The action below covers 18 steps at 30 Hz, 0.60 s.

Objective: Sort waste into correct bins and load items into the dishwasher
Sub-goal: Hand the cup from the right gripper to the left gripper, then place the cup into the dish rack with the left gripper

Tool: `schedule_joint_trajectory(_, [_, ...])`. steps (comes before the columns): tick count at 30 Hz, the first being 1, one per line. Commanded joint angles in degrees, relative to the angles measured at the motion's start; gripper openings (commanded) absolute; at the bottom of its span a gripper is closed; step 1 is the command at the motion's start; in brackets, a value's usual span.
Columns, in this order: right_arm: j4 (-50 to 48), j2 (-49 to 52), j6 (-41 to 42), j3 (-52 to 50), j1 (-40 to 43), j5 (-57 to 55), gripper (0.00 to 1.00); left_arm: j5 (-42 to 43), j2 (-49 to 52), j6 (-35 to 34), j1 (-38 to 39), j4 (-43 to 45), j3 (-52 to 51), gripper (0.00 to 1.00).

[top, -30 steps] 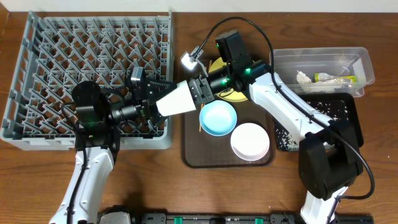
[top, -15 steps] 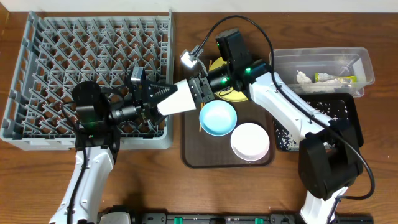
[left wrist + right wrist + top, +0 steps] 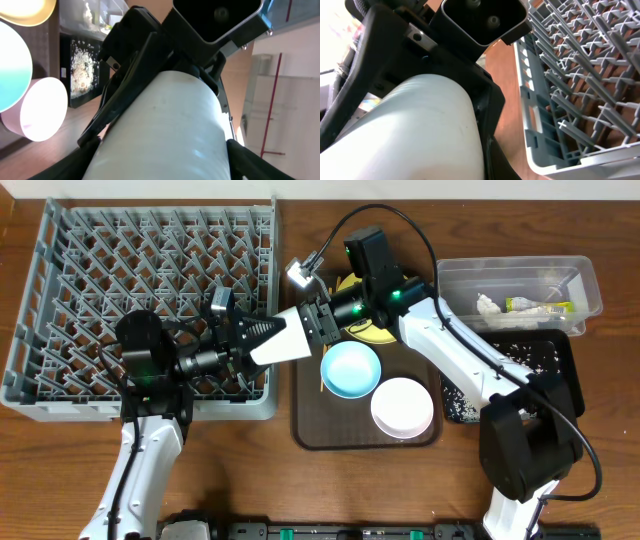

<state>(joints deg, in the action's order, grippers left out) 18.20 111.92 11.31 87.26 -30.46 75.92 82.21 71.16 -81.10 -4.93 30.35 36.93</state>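
Observation:
A small white cup is held level between both grippers, over the gap between the grey dish rack and the brown serving tray. My left gripper is closing on its left end and my right gripper is shut on its right end. The cup fills the left wrist view and the right wrist view. On the tray are the yellow plate, the light blue bowl and the white bowl. The chopsticks are mostly hidden.
The clear tub at the back right holds the white tissue and the green-and-yellow wrapper. The black tray in front of it holds rice scraps. The rack's pegs are close beside the cup.
The cup and both grippers have barely moved. Everything else is still.

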Motion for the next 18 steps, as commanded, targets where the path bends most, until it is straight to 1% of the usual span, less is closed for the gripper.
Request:
schedule_joint_trajectory(1, [0.0,0.9,-0.4,0.0,-0.6,-1.1,0.01,1.2,-0.3,0.5,-0.2,0.6,0.7,0.55])
schedule_joint_trajectory(2, [0.0,0.9,-0.4,0.0,-0.6,-1.1,0.03,1.2,-0.3,0.5,-0.2,0.6,0.7,0.47])
schedule_joint_trajectory(3, [0.0,0.9,-0.4,0.0,-0.6,-1.1,0.07,1.2,-0.3,0.5,-0.2,0.6,0.7,0.42])
schedule_joint_trajectory(4, [0.0,0.9,-0.4,0.0,-0.6,-1.1,0.14,1.1,-0.3,0.5,-0.2,0.6,0.7,0.39])
schedule_joint_trajectory(5, [0.0,0.9,-0.4,0.0,-0.6,-1.1,0.25,1.1,-0.3,0.5,-0.2,0.6,0.7,0.39])
schedule_joint_trajectory(6, [-0.1,0.9,-0.4,0.0,-0.5,-1.1,0.38,1.1,-0.3,0.6,-0.2,0.6,0.7,0.39])
schedule_joint_trajectory(7, [-0.1,0.9,-0.4,0.0,-0.5,-1.1,0.49,1.1,-0.3,1.0,-0.2,0.7,0.7,0.39])
schedule_joint_trajectory(9, [-0.2,0.9,-0.4,0.0,0.0,-1.1,0.67,1.1,-0.3,1.7,-0.2,0.7,0.7,0.38])
schedule_joint_trajectory(11, [-0.2,0.9,-0.3,0.0,0.8,-1.1,0.78,1.1,-0.3,1.8,-0.2,0.9,0.7,0.38])
schedule_joint_trajectory(12, [-0.2,0.9,-0.1,0.0,1.5,-1.1,0.82,0.9,-0.3,1.8,-0.4,1.6,0.7,0.38])
schedule_joint_trajectory(15, [-0.2,0.9,0.1,0.0,4.8,-1.1,0.95,0.9,-0.3,1.8,-1.7,5.4,0.7,0.32])
schedule_joint_trajectory(16, [-0.2,0.8,0.1,0.0,6.0,-1.2,0.98,0.9,-0.3,1.8,-2.4,6.9,0.7,0.31])
schedule_joint_trajectory(18, [0.6,0.4,0.9,0.0,8.7,-2.5,0.99,0.7,-0.3,1.8,-4.2,9.7,0.7,0.28])
